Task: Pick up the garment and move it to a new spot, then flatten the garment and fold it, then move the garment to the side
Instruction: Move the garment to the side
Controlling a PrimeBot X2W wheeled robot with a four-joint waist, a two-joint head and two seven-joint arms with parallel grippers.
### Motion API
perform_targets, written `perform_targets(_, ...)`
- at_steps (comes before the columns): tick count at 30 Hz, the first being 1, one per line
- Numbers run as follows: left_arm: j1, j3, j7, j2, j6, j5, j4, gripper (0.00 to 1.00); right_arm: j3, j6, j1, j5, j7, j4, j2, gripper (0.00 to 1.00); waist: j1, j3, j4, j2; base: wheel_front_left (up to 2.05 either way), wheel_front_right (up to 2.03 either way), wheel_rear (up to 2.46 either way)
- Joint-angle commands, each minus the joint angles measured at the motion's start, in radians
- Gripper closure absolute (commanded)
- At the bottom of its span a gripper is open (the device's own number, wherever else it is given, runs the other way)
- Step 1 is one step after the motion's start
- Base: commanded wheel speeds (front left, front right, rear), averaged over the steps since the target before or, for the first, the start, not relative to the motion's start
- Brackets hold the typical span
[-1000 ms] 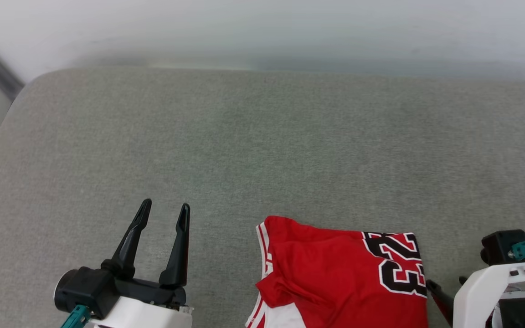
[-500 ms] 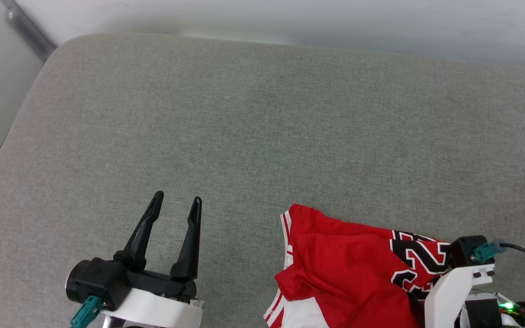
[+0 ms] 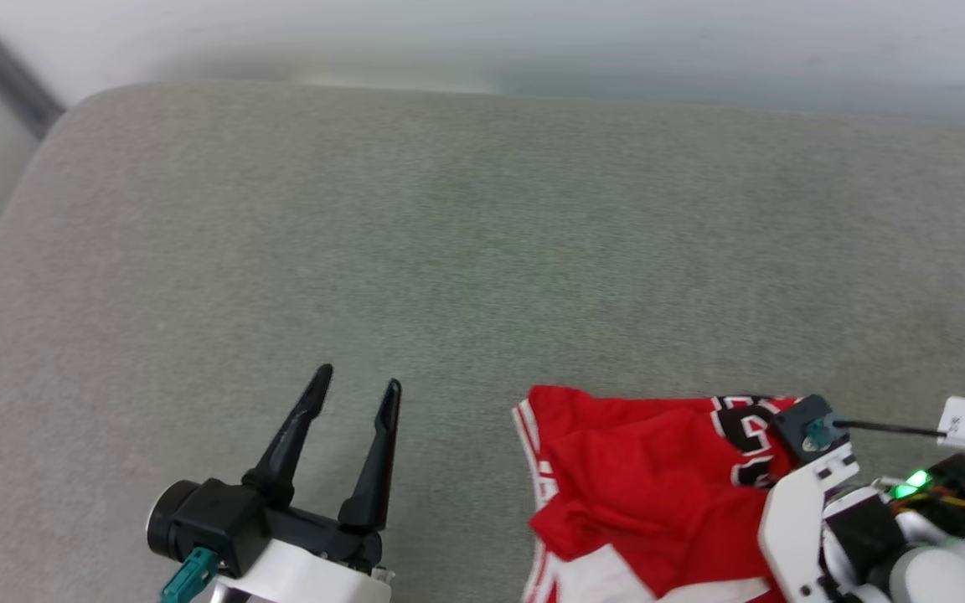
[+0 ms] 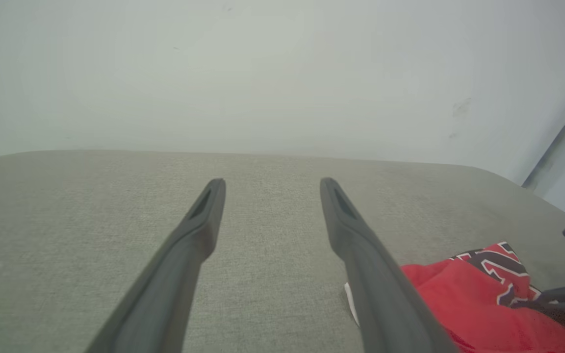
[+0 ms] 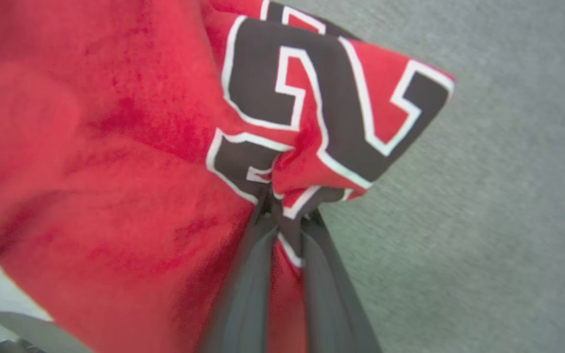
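The garment [image 3: 642, 469], a red jersey with striped trim and black white-outlined numbers, lies bunched on the grey cushion near the front right. In the right wrist view my right gripper [image 5: 282, 203] is shut on a pinched fold of the garment [image 5: 115, 147] at the numbers. In the head view the white right wrist [image 3: 801, 511] covers that corner and hides the fingers. My left gripper [image 3: 359, 377] is held open above the cushion left of the garment, apart from it. Between its fingers [image 4: 272, 184] is nothing, and the garment [image 4: 459, 294] lies to their right.
The grey cushion [image 3: 449, 251] stretches wide to the back and left. A pale wall [image 3: 482, 33] runs behind it, and a dark strip [image 3: 5, 71] stands at the far left corner. A cable with a white tag [image 3: 958, 421] trails from the right wrist.
The head camera has shifted. My right arm has swung in over the garment's numbered corner, which lay flat and is now bunched in its grip. The left gripper has stayed open.
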Motion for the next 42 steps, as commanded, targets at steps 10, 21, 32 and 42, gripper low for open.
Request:
perform_targets(10,-0.065,-0.074,-0.002,0.053,0.001,0.052,-0.019,0.00,0.156,-0.002,-0.211,-0.021,-0.012,-0.121,-0.387,1.00,0.0001,0.079,-0.245,0.0000,0.00,0.00,0.00)
perform_targets(21,-0.221,-0.201,-0.002,0.088,0.001,0.092,-0.048,0.00,-0.003,-0.002,-0.315,-0.045,-0.223,0.040,-0.550,1.00,0.0001,0.265,-0.381,0.0000,0.00,0.00,0.00)
perform_targets(32,-0.322,-0.271,-0.002,0.143,0.001,0.096,-0.093,0.00,-0.210,-0.002,-0.374,-0.129,-0.429,0.323,-0.564,1.00,0.0001,0.412,-0.363,0.0000,0.00,0.00,0.00)
perform_targets(42,-0.315,-0.252,-0.002,0.165,0.001,0.098,-0.112,0.00,-0.367,-0.002,-0.398,-0.218,-0.534,0.506,-0.536,1.00,0.0001,0.460,-0.337,0.0000,0.00,0.00,0.00)
